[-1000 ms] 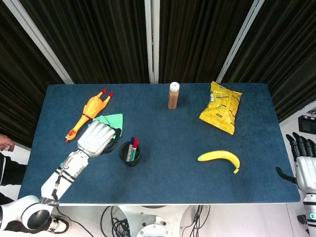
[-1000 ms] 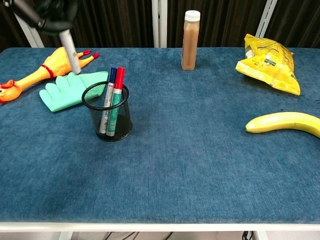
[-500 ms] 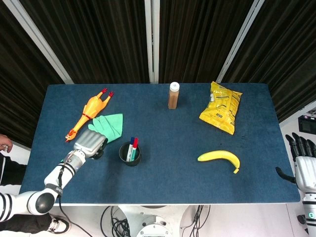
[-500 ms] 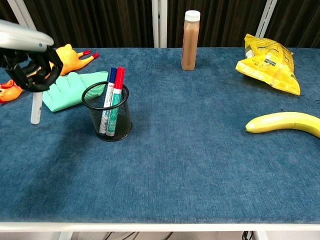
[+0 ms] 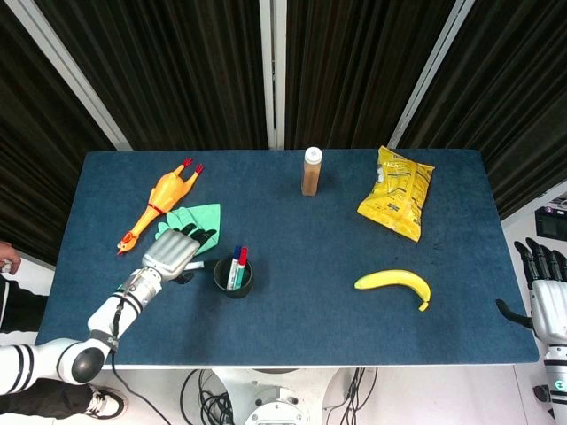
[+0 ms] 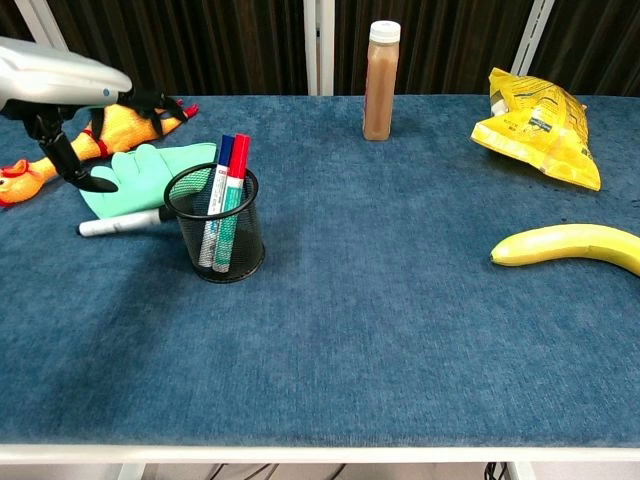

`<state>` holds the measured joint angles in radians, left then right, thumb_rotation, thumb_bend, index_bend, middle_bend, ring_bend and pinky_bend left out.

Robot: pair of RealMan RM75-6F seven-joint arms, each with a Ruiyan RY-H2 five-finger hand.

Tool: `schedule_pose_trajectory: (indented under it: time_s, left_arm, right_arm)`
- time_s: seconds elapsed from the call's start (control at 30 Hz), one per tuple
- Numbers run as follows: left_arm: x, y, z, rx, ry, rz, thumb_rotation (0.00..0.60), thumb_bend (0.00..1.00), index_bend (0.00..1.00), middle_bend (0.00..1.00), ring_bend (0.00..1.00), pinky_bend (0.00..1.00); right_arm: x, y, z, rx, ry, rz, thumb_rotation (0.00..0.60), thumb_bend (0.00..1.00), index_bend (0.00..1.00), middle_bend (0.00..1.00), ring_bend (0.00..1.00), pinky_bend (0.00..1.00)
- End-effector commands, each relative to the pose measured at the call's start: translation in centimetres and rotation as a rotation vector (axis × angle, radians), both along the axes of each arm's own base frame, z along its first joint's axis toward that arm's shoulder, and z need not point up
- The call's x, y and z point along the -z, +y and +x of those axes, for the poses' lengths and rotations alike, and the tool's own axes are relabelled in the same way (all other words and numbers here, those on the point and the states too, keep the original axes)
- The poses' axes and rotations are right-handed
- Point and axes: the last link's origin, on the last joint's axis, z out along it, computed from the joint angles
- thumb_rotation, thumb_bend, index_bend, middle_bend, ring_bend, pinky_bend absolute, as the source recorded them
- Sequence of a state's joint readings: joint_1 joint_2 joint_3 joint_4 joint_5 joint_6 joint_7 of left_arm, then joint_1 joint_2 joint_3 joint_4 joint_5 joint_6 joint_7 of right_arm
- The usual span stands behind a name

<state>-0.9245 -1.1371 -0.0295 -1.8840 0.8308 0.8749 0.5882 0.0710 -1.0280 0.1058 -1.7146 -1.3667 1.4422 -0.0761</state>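
— Where is the left hand (image 5: 173, 252) at this moment?

— It hovers over the near-left part of the blue bench (image 5: 292, 328), just left of the black mesh pen cup (image 5: 233, 277). Its fingers (image 6: 95, 183) are spread apart and hold nothing.

— And the marker?

— A white marker with a black cap (image 6: 122, 223) lies flat on the bench, right under that hand, its capped end almost touching the foot of the pen cup. The chest view shows it free of the fingers.

— What stands in the cup?

— Two markers, upright and leaning a little: one with a blue cap (image 6: 222, 158) and one with a red cap (image 6: 238, 161).

— What else is close by?

— A mint-green glove (image 6: 130, 180) lies flat just behind the fallen marker, partly under the hand. Beyond it a rubber chicken (image 5: 159, 204) lies on its side, its red feet pointing to the far edge.

— And the right hand (image 5: 545, 297)?

— It hangs off the right end of the bench, well apart from everything, fingers straight and apart, holding nothing.

— The rest of the bench?

— A bottle of brown drink with a white cap (image 5: 311, 172) stands upright near the far edge. A yellow snack bag (image 5: 397, 192) lies to its right, and a banana (image 5: 395, 283) lies nearer, between the bag and the front edge.
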Motion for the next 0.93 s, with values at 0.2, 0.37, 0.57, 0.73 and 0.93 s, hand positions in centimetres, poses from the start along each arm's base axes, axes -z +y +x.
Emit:
schedule_pose_trajectory:
  time_s: [0.2,0.37,0.57,0.73,0.93]
  left_arm:
    - [-2.2,-0.8,0.7,0.153,-0.196,0.16,0.6,0.16,0.0,0.0,0.0,0.07]
    - [-4.7,-2.9,-2.3,0.227,-0.263,0.316,0.6,0.16,0.0,0.0,0.0,0.06]
    - [-6.0,-6.7,-8.9,0.088,-0.276,0.395,0.6,0.16,0.0,0.0,0.0,0.06]
    - [-6.6,-9.5,-13.6,-0.053,-0.251,0.466,0.6,0.16,0.0,0.0,0.0,0.06]
    - [-6.9,-10.8,-16.7,-0.162,-0.228,0.511,0.6,0.16,0.0,0.0,0.0,0.05]
  right_arm:
    - [0.0,0.0,0.0,-0.001,-0.001,-0.004,0.6,0.13,0.0,0.0,0.0,0.0]
    - [-0.2,0.1,0.0,-0.025,0.0,-0.026,0.6,0.13,0.0,0.0,0.0,0.0]
    - [0.4,0.3,0.2,-0.051,0.013,-0.016,0.6,0.13,0.0,0.0,0.0,0.0]
    - [1.4,0.3,0.7,-0.094,0.038,0.004,0.6,0.13,0.0,0.0,0.0,0.0]
    - [2.8,-0.1,1.1,-0.128,0.05,0.038,0.6,0.13,0.0,0.0,0.0,0.0]
